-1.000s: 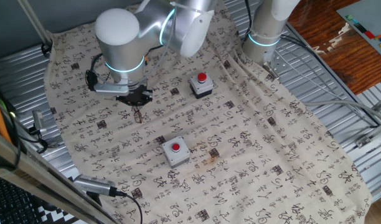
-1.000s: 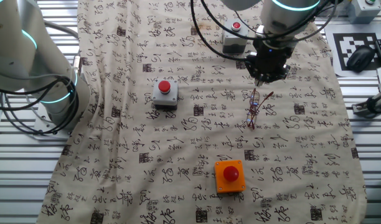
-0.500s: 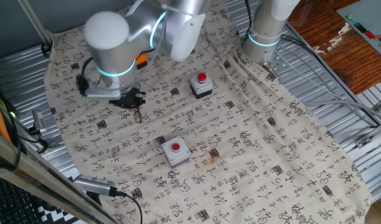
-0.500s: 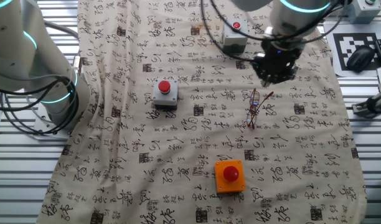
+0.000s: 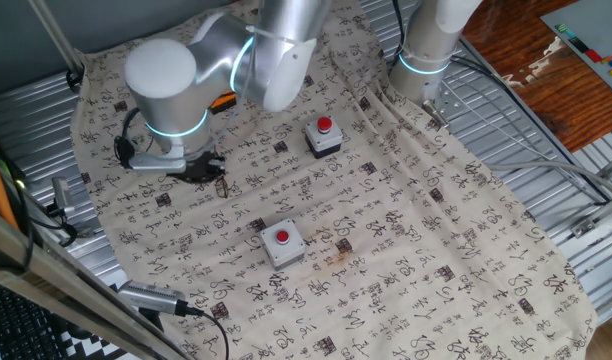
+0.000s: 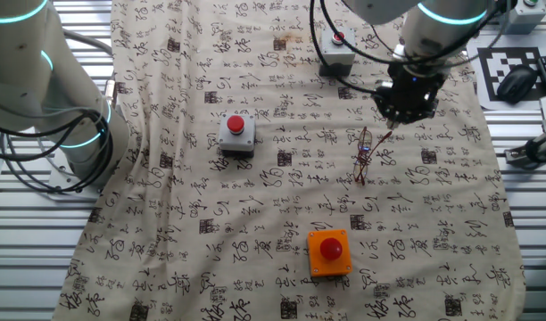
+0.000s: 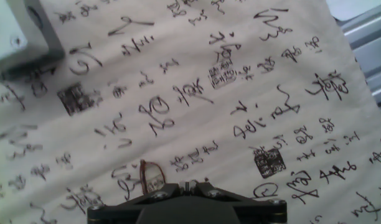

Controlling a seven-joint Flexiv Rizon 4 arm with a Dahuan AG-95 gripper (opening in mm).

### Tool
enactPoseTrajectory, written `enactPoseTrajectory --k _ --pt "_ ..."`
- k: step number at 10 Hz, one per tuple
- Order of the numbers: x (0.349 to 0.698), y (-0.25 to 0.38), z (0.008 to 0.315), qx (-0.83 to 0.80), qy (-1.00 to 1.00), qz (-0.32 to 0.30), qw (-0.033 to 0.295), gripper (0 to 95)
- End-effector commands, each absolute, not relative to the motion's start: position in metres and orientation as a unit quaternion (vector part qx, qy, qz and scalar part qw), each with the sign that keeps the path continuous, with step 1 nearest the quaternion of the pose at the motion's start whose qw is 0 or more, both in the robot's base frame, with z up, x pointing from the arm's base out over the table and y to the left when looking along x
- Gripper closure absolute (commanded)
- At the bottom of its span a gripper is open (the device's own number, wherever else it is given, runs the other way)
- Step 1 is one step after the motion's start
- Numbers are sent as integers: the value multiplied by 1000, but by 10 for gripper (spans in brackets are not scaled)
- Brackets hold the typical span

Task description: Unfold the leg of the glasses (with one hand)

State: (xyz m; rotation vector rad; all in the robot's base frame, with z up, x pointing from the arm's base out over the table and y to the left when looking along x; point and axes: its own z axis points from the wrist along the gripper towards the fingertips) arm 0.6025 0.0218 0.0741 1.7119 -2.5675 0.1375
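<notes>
Glasses (image 6: 365,157) lie free on the cloth (image 6: 255,223), just beside the gripper (image 6: 407,109). Finger state: can't tell. Approach step; next, catch one leg.

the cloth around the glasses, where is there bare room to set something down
Free patches: the wide stretch of cloth between the grey button box and the orange button box, and the cloth right of the orange box. Crowded: by the glasses, where the gripper hangs just beyond them, near the far grey button box.
</notes>
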Motion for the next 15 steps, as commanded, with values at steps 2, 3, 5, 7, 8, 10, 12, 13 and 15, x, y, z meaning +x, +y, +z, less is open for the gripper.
enactPoseTrajectory --k 2,3,5,7,8,10,12,13,15 --pt "593 4 69 567 -822 43 29 950" --pt "585 -1 66 567 -822 41 28 950" --pt "574 -10 65 569 -821 37 32 950" --pt "568 -17 69 575 -816 32 38 950" --pt "564 -25 73 582 -811 26 47 950" --pt "561 -33 74 593 -803 22 52 950" --pt "557 -39 74 604 -795 17 51 950" --pt "555 -41 73 607 -793 16 50 950" --pt "554 -42 73 607 -793 12 47 950"
